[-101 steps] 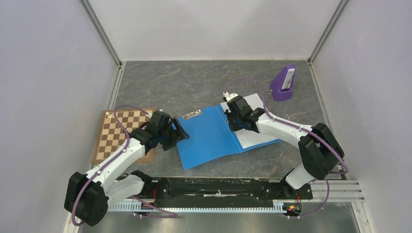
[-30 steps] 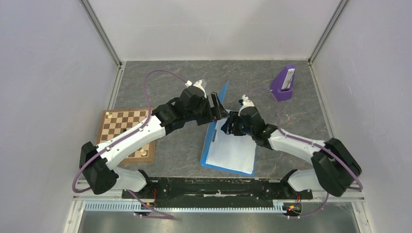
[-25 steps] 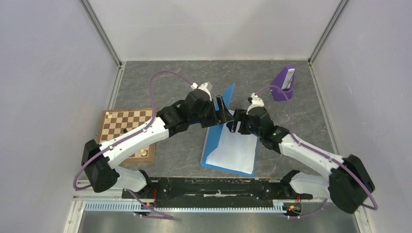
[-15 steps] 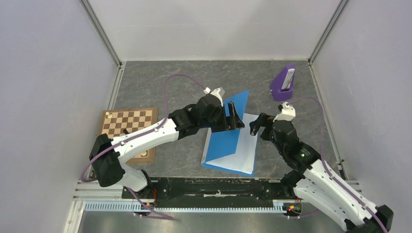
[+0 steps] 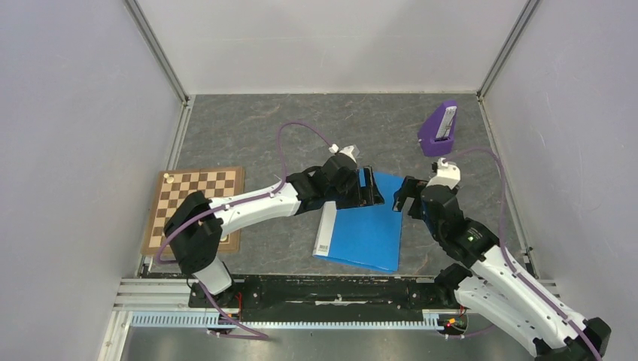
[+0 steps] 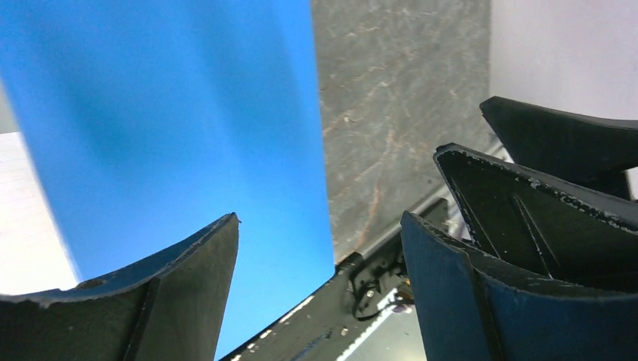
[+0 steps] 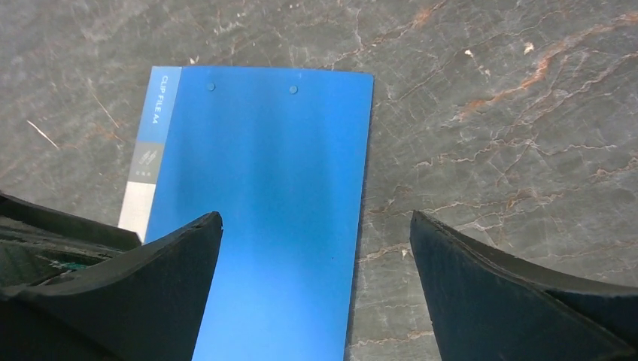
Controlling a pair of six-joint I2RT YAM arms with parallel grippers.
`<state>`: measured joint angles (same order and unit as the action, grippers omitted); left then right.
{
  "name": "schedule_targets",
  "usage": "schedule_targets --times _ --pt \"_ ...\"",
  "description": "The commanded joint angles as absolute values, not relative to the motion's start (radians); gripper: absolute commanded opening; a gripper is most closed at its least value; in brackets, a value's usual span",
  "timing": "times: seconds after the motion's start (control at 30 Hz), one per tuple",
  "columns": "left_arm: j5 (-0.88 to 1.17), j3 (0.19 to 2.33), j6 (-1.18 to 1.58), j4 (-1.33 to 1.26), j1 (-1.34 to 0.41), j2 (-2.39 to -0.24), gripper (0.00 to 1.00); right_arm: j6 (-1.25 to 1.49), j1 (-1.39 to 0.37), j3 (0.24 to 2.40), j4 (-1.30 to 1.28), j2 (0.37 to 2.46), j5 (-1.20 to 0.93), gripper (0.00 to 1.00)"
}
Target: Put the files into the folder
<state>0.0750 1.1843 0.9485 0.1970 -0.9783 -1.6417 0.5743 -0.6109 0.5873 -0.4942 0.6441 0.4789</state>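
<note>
Folder [image 5: 366,235] lies closed at lower centre, no files showing.
Left gripper [image 5: 369,188] and right gripper [image 5: 407,197], jaws apart, should lift straight off without dragging the cover.

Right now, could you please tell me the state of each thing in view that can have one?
folder: closed, lying flat on the table, no paper showing.
left gripper: open, at the folder's far edge.
right gripper: open, holding nothing.
chessboard: flat, a few pieces on it.
purple metronome: upright.

Grey marbled tabletop [image 5: 248,135], plain pale walls [image 5: 75,135] on three sides, metal corner posts [image 5: 154,49].
</note>
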Motion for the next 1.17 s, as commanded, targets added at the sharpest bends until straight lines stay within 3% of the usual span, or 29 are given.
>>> schedule_targets --times 0.0,0.63,1.13 --pt "-0.064 1.171 0.837 0.223 -0.972 -1.626 0.85 0.520 -0.612 0.605 -0.425 0.735 0.431 0.98" --pt "-0.264 1.134 0.644 0.616 -0.730 -1.219 0.85 0.394 -0.611 0.722 -0.233 0.984 0.344 0.98" --pt "-0.321 1.148 0.648 0.676 -0.723 -1.192 0.86 0.386 -0.612 0.723 -0.170 1.023 0.319 0.98"
